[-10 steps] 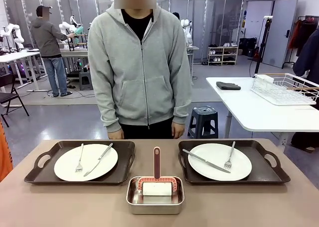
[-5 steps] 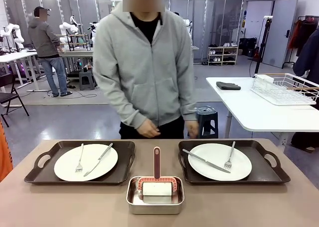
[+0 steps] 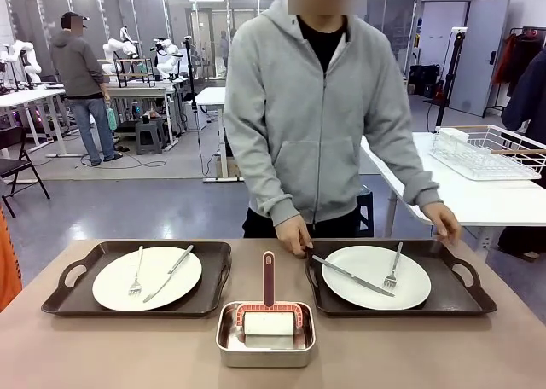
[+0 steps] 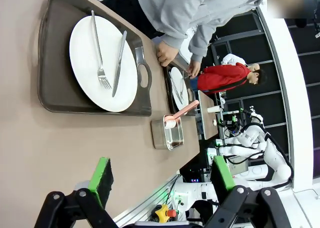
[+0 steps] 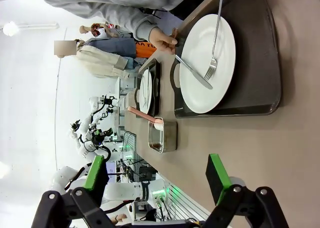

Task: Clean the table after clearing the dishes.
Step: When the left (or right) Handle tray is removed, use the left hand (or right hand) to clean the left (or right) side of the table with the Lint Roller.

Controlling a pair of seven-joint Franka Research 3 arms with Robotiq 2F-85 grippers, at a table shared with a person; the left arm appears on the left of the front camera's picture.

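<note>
Light-brown and matte, the wide rectangular table [image 3: 128, 355] you are working over spans the whole front view, its top bare between the things standing on it. Beyond its far edge you see grey floor, glass partitions, a white-topped side table [image 3: 426, 193] carrying a white wire rack [image 3: 486, 150] and a dark folded cloth [image 3: 391, 148], and a second person [image 3: 84, 82] standing well back at another bench.

Toward the table's left end sits a dark brown rectangular handled tray [image 3: 60, 302] holding a round white dinner plate [image 3: 152, 280], with a steel fork [image 3: 136, 274] and a steel knife [image 3: 168, 274] lying side by side on the plate. Toward the right end a matching brown tray [image 3: 456, 297] holds a second white plate [image 3: 363, 265], its knife [image 3: 351, 275] laid slantwise and its fork [image 3: 394, 268] beside it. Between the trays, close to the near edge, stands a small rectangular steel pan [image 3: 229, 339] with a white roller on a red frame [image 3: 268, 322], whose handle sticks up toward the far edge.

A person in a grey hoodie [image 3: 320, 107] leans in at the far edge. One hand [image 3: 294, 234] is at the right tray's inner far corner, the other hand [image 3: 444, 223] at its outer far corner; you cannot tell whether either has taken hold.

Your left gripper [image 4: 162, 177] hangs above bare table with its green-padded fingers spread wide and nothing between them. Your right gripper [image 5: 156, 172] is likewise released, empty, over bare table near the right tray.
</note>
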